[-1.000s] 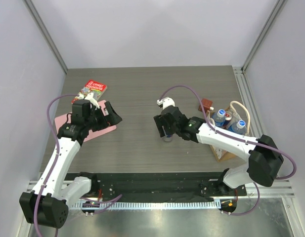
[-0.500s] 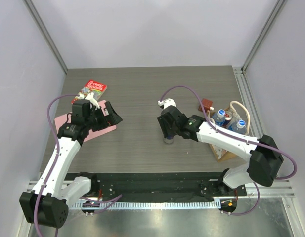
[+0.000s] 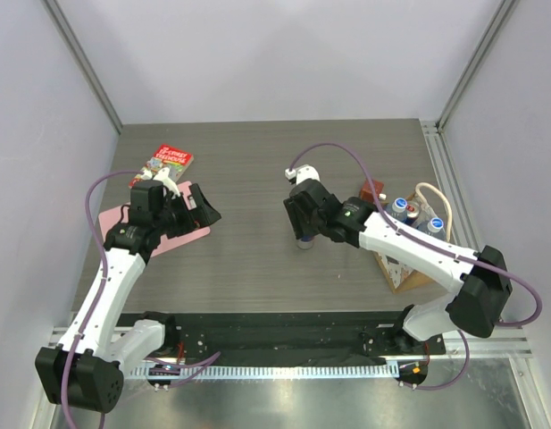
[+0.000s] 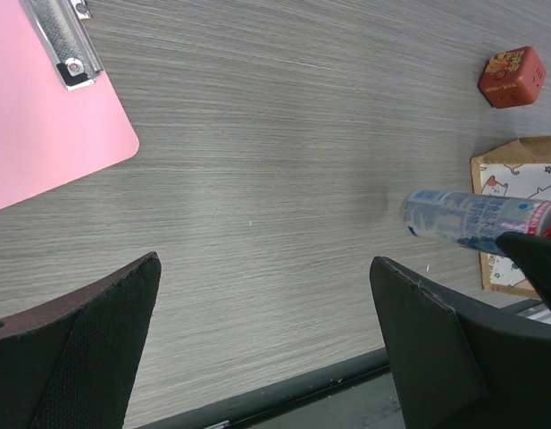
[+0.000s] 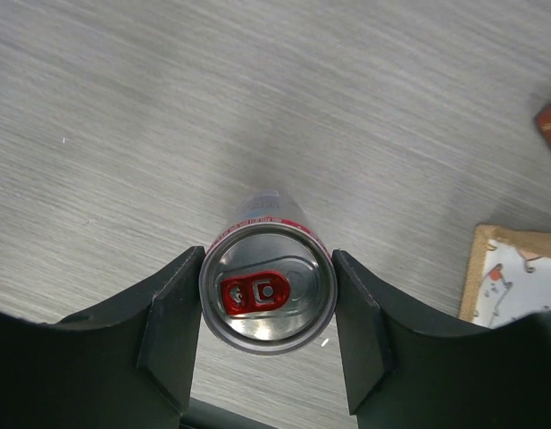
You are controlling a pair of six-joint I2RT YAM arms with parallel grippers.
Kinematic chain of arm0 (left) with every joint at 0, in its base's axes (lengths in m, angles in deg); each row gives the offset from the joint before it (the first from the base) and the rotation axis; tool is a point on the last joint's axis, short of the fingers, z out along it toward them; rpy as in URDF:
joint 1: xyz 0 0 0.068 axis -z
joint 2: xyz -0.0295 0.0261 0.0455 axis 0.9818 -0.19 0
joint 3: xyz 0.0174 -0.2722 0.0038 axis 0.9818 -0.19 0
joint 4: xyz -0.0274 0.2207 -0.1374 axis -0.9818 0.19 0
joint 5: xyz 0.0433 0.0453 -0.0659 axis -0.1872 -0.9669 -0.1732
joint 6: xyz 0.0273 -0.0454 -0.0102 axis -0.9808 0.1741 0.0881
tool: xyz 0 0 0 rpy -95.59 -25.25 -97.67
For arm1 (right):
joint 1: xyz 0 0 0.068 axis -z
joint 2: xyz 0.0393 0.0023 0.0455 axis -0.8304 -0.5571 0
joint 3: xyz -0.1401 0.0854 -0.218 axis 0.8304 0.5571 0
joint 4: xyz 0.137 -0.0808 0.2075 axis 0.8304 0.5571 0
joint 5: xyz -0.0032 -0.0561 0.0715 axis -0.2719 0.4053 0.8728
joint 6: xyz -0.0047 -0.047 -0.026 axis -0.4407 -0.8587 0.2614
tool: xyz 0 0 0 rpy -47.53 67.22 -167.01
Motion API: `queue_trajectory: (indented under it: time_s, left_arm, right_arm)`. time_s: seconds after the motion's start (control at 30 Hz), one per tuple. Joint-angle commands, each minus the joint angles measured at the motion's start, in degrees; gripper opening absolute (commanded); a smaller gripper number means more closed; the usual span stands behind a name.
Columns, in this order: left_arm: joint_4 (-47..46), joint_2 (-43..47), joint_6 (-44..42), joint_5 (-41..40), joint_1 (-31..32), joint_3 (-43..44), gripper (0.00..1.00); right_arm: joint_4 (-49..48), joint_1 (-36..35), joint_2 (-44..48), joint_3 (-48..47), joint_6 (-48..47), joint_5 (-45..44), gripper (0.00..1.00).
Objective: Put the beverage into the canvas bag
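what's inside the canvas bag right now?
Two blue-labelled bottles stand in the canvas bag, tops showing. Its walls hide anything lower down. The can is outside, in the right gripper.

A: Anything legible?
B: Barely. The red book (image 3: 171, 161) near the far-left corner carries white title lettering, apparently "13-Storey Treehouse". Print on the can (image 4: 471, 217) is blurred, unreadable.

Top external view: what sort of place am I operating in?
Probably a robot test cell, not a home or shop: plain white walls framed by aluminium posts, a grey table, and loose props such as the pink clipboard and canvas bag.
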Motion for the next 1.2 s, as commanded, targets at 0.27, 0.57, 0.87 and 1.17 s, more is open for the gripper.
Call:
queue_trajectory:
  time_s: [0.27,0.57,0.87,1.17]
  left_arm:
    - [-2.2,0.3,0.0,1.6,0.1,0.4,1.00]
    - [-2.2,-0.1,0.0,2.2,0.1,0.4,1.00]
    - [-2.5,-0.3,0.0,2.5,0.0,0.3,1.00]
    - [-2.5,-0.3,0.1,2.8,0.1,0.3,1.00]
  right_arm:
    - [6.8,9.5,8.0,-13.4,-2.2,-10.6,0.01]
    - [13.0,19.1,14.7,-14.5,-0.2,-16.2,0.01]
    - [13.9,22.4,17.2,-18.6,-2.4,-19.8,0.01]
    - [19.2,23.8,18.2,-22.6,-1.5,-23.2,0.01]
